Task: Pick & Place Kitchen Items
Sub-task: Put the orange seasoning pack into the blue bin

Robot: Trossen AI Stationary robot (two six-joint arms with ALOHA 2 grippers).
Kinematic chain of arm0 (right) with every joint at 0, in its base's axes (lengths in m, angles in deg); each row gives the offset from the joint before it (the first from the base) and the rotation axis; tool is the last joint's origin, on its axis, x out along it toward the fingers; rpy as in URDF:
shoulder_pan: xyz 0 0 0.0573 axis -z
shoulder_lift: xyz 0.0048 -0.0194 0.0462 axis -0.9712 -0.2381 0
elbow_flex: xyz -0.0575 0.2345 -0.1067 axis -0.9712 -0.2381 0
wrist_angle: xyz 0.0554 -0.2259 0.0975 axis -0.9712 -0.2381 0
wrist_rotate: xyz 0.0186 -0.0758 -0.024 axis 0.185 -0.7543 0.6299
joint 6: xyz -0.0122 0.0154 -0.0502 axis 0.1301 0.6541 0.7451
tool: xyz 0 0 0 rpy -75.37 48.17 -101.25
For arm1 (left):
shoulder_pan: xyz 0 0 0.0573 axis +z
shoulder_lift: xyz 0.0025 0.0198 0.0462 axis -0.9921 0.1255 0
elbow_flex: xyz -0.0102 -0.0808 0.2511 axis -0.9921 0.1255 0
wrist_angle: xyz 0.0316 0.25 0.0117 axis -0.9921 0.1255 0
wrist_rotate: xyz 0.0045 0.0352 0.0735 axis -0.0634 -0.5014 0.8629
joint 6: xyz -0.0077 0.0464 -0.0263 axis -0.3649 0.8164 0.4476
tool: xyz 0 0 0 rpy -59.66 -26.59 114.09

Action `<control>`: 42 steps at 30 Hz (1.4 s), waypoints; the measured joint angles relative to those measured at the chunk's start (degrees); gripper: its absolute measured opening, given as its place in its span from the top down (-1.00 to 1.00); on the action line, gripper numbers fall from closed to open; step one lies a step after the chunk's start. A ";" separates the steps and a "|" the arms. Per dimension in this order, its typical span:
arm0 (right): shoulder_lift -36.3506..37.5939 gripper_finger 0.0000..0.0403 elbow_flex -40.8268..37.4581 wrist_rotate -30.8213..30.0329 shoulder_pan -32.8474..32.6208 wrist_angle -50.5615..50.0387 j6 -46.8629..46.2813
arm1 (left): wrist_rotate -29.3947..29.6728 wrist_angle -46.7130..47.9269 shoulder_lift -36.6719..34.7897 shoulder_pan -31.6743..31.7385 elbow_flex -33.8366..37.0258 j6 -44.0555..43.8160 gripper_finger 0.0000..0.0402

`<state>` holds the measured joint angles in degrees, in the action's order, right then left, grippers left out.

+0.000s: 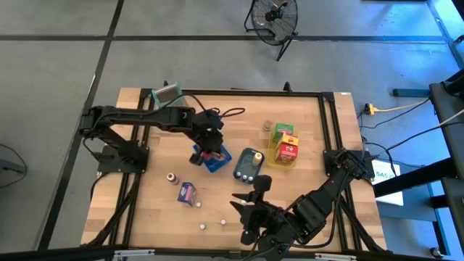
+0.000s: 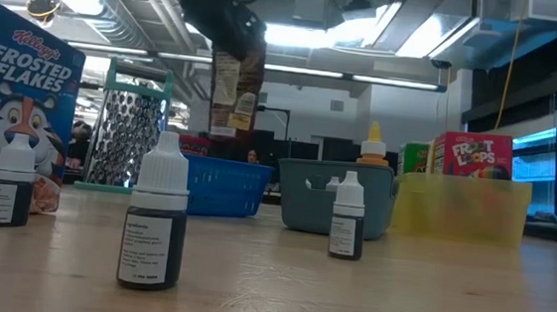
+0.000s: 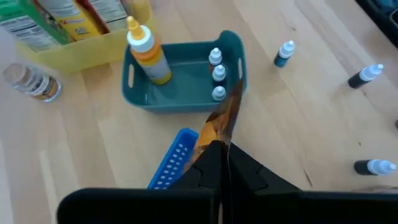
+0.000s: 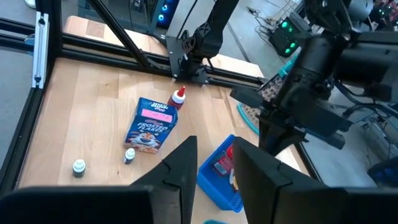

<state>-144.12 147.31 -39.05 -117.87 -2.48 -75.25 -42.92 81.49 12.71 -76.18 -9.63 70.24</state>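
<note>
Sorting stands roughly half done, by my count.

Placed:
- yellow tray [image 1: 271, 154]: Froot Loops box [image 2: 470, 155] and a green box [image 1: 283, 130] upright inside.
- teal tray [image 3: 234, 45]: orange squeeze bottle [image 3: 148, 55] and three small white-capped bottles [image 3: 217, 74] in a row along one wall.
- blue basket [image 1: 220, 159]: a red packet [image 4: 222, 163] lies inside.

In hand:
- left gripper [image 1: 211, 147]: clamped on a flat brown packet [image 3: 222, 119], held above the blue basket's edge, beside the teal tray. Packet hangs clear of the wood; not yet set down.

Left loose on the table:
- Frosted Flakes box [image 4: 150, 124], standing upright, well apart from the trays.
- red-capped bottle [image 4: 178, 98], just beside that box.
- dropper bottles [image 2: 155, 223], several, standing scattered along the near side.
- spice jar [image 3: 32, 81], just beside the yellow tray, outside it.
- grater [image 1: 167, 93], at the far edge; seemingly not part of the sorting.

Waiting:
- right gripper [image 1: 247, 201]: fingers narrowly parted, empty, hovering over the near side close to the loose dropper bottles.
</note>
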 joint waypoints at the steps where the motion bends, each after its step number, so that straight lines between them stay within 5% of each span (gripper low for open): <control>1: 0.00 0.49 0.00 0.00 0.00 -0.48 -0.36 | 0.04 -0.02 0.00 -0.29 0.00 0.00 0.99; 42: 0.00 0.49 0.00 0.20 0.04 -1.89 -2.60 | 3.81 -7.12 -0.83 -2.49 8.83 -6.45 0.99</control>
<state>-144.12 147.31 -38.85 -117.83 -4.37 -77.86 -39.12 74.37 11.88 -78.68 -0.80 63.78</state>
